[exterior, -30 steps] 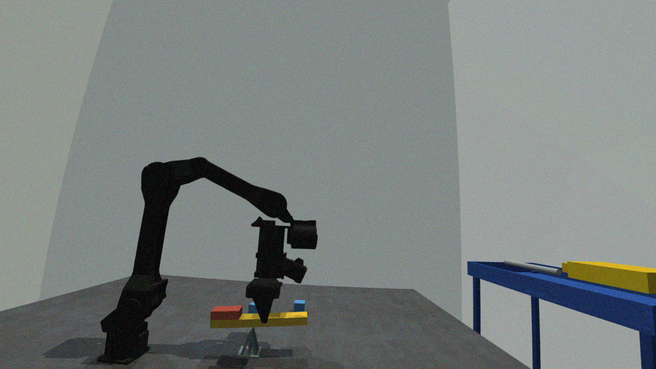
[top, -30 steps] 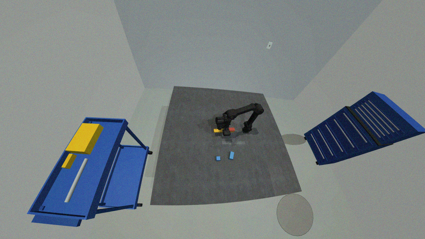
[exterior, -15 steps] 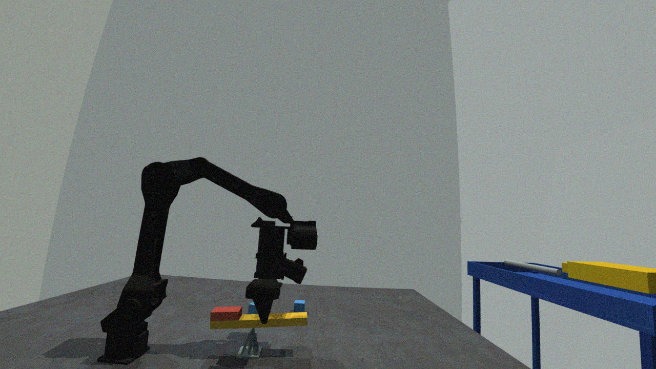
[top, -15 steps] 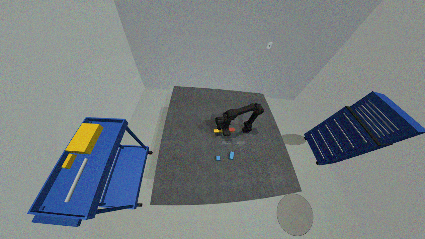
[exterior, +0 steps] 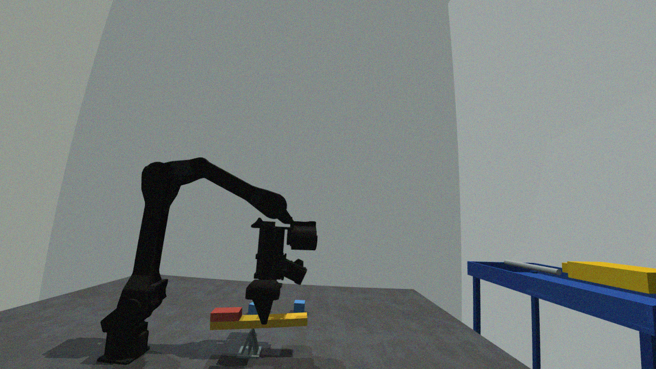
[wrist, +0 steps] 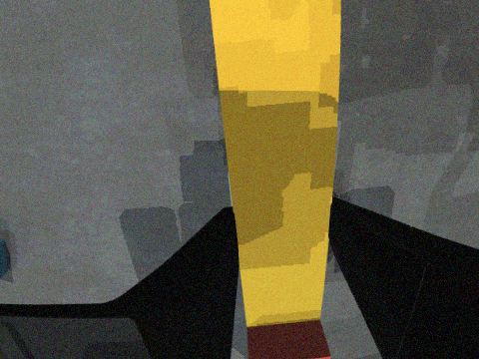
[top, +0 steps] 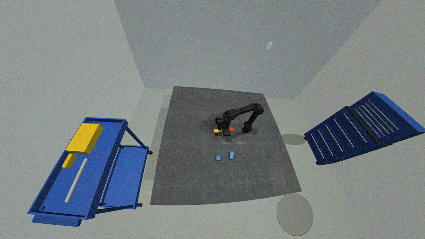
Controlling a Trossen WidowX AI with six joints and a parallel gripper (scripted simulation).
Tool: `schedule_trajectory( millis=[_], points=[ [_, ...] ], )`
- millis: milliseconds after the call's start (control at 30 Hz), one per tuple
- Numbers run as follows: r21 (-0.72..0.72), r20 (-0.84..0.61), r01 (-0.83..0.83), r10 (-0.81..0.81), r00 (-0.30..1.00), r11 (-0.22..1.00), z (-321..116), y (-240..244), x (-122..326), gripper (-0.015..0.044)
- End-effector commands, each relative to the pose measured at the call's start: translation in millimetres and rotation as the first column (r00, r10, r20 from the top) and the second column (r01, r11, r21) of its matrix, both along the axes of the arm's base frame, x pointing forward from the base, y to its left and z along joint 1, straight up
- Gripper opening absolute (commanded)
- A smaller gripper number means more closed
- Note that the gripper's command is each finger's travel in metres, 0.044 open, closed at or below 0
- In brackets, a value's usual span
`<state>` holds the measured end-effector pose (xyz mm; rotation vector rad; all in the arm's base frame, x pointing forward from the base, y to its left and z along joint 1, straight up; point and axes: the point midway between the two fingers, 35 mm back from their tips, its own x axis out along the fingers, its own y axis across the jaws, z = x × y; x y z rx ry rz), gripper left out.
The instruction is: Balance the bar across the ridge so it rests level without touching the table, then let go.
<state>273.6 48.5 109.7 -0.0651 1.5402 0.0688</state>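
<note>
On a dark grey mottled tabletop (top: 190, 178) (exterior: 367, 321) (wrist: 100, 100), black two-fingered gripper (top: 226, 132) (exterior: 263, 321) (wrist: 279, 213) pinching the long yellow rectangular bar (top: 215, 130) (exterior: 293, 319) (wrist: 279, 150) above the small grey triangular ridge (exterior: 250, 344); probably stiff, likely heavier toward the red block (top: 231, 129) (exterior: 226, 314) (wrist: 286, 341), so best gripped near the balance point.

This looks like a workshop or a robotics lab corner. At the lower left of the top view stands a blue metal cart (top: 102, 175) (exterior: 573, 293) on casters, carrying yellow boxy items (top: 81, 138) (exterior: 610, 277) and a pale rod (top: 76, 180) (exterior: 532, 267). At the right is a dark blue cabinet (top: 341, 133) with rows of light strips. A black jointed arm (top: 242, 112) (exterior: 229, 183) stands on a grey surface (top: 190, 178) (exterior: 375, 316) between plain walls.
</note>
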Motion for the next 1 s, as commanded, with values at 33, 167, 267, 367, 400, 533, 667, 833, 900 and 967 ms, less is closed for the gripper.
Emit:
schedule_trajectory(
  millis=[33,167,267,367,400,533,667,833,900,967],
  points=[
    [0.0,-0.007,0.003,-0.003,1.0,1.0,-2.4,0.1,-0.9,0.0],
    [0.0,-0.007,0.003,-0.003,1.0,1.0,-2.7,0.2,-1.0,0.0],
    [0.0,-0.007,0.003,-0.003,1.0,1.0,-3.0,0.2,-1.0,0.0],
    [0.0,-0.007,0.003,-0.003,1.0,1.0,-3.2,0.2,-1.0,0.0],
    [0.0,-0.007,0.003,-0.003,1.0,1.0,-3.3,0.2,-1.0,0.0],
    [0.0,-0.007,0.003,-0.003,1.0,1.0,-3.6,0.2,-1.0,0.0],
    [0.0,-0.007,0.003,-0.003,1.0,1.0,-4.0,0.2,-1.0,0.0],
    [0.0,-0.007,0.003,-0.003,1.0,1.0,-4.4,0.2,-1.0,0.0],
    [0.0,-0.007,0.003,-0.003,1.0,1.0,-4.5,0.2,-1.0,0.0],
    [0.0,-0.007,0.003,-0.003,1.0,1.0,-4.7,0.1,-1.0,0.0]
  ],
)
